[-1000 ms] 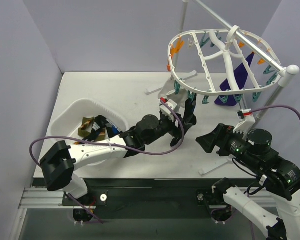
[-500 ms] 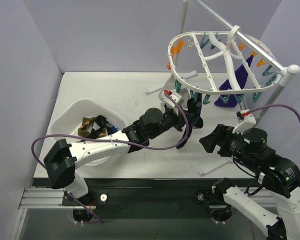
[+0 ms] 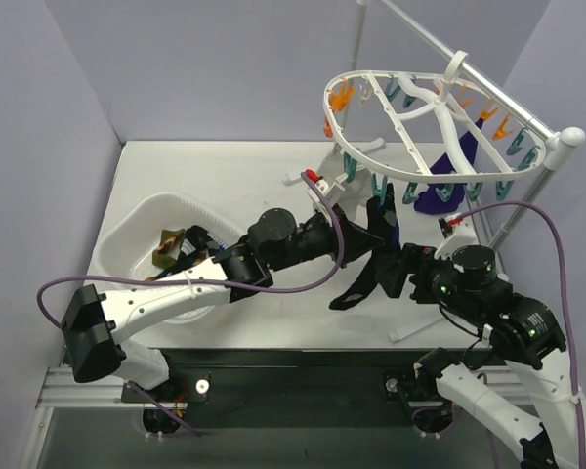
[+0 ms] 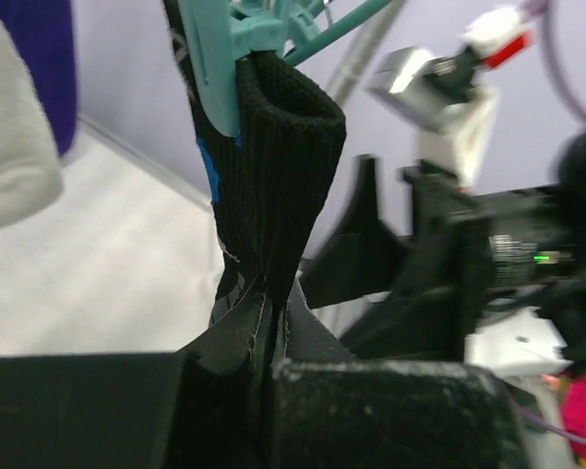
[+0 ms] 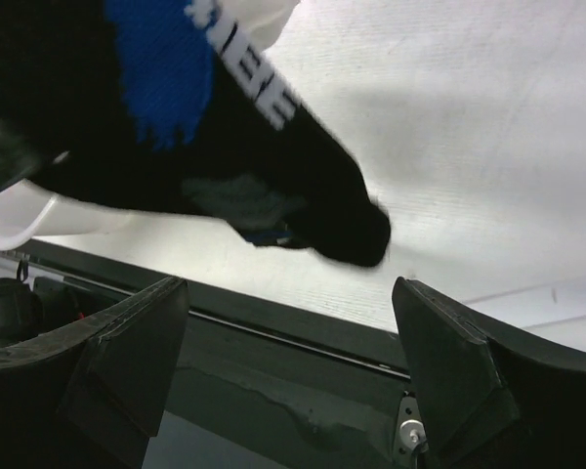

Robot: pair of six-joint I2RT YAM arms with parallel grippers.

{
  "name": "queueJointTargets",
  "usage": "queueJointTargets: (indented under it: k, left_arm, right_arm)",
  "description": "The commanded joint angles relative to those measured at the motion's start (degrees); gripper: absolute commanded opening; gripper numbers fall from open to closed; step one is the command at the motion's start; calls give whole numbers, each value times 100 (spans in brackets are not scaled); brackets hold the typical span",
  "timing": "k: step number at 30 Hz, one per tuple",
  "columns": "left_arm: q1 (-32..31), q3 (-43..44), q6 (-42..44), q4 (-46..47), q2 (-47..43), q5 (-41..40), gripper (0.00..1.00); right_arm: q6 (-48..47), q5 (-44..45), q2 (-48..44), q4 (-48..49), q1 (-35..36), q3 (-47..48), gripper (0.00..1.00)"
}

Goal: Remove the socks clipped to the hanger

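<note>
- Table: white top, centre of the top view.
- Tub: white, rounded rim, centre-left.
- Rack rod: silver, slanting down across upper right, ending in a white knob.
- Rack feet: white bars lying flat on the table.
- Walls: pale lavender.

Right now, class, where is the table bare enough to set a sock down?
Bare: the white table between the white perforated tub and back wall. Crowded: beneath the white oval plastic hanger, around the black sock.
</note>
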Motion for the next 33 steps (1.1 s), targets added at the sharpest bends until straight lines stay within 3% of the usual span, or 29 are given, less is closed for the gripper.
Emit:
queueJointTargets:
  k: [1,5,8,11,12,14,15,16,18,21,22,23,28,33]
  left_arm:
    - [10,-161,-814,618,-291,810,0]
    - [18,-223,-1306,882,-221,1109,0]
    - [18,-232,-1657,1224,-107,1416,0]
    - [18,-223,-1755,1366,-27,1531,0]
    - [18,-214,-1747,1314,-19,1523,0]
    - [36,-223,-1703,1226,-27,1436,0]
    - [45,-223,-1677,1208,-53,1409,1]
    - [54,-223,-1642,1173,-71,1356,10]
    - [54,-223,-1545,997,-158,1146,36]
    - [62,-127,-1141,611,-325,690,46]
    - [54,-48,-940,488,-361,549,57]
    - [62,-21,-842,374,-413,408,60]
    - [10,-12,-157,249,-748,-559,64]
    - [-34,207,90,329,-739,-815,63]
  right_arm:
    - [-200,-529,-93,725,2,-244,89]
    - [-226,-1039,-155,1181,2,-472,89]
    - [-191,-1049,-190,1297,11,-578,84]
    - [-147,-1154,-199,1411,11,-622,55]
    - [-121,-1154,-225,1429,11,-622,22]
    - [-68,-1102,-234,1411,11,-631,0]
    - [-68,-1084,-251,1420,11,-631,0]
    - [-59,-1092,-260,1429,11,-640,0]
    - [-51,-1049,-286,1385,11,-631,0]
    - [-50,-1040,-287,1341,11,-631,0]
    - [-50,-1057,-287,1324,11,-623,0]
    - [-50,-1049,-304,1306,11,-605,0]
    - [-59,-1048,-339,1253,11,-526,0]
    - [-77,-1092,-339,1209,11,-473,0]
